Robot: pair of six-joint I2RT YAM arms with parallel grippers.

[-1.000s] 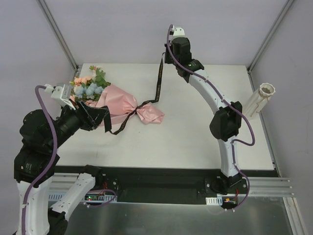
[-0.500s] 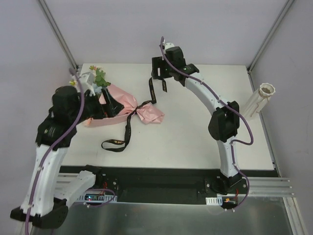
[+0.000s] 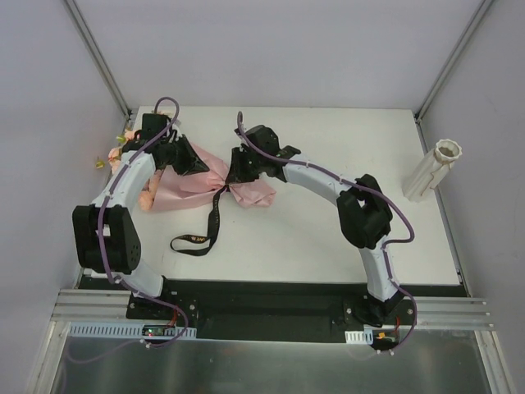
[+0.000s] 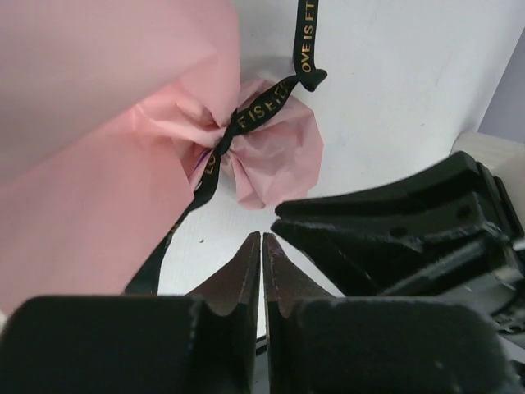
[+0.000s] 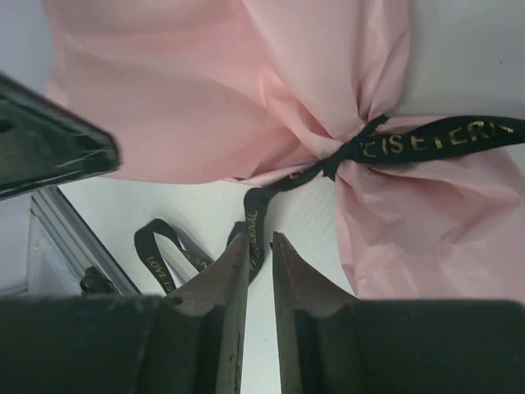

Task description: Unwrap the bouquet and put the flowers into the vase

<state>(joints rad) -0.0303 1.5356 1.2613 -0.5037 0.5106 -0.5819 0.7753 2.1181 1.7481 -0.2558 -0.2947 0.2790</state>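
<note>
Bouquet still tied, left gripper now over it, clenched empty, right gripper lowered, perhaps pinching ribbon

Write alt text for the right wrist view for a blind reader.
Pink paper of the bouquet fills the view, cinched by a black ribbon with gold lettering; below, the right gripper holds its fingertips nearly together, a ribbon strand showing in the gap.

Bouquet on the table's left half, ribbon before it, vase at the right edge
</note>
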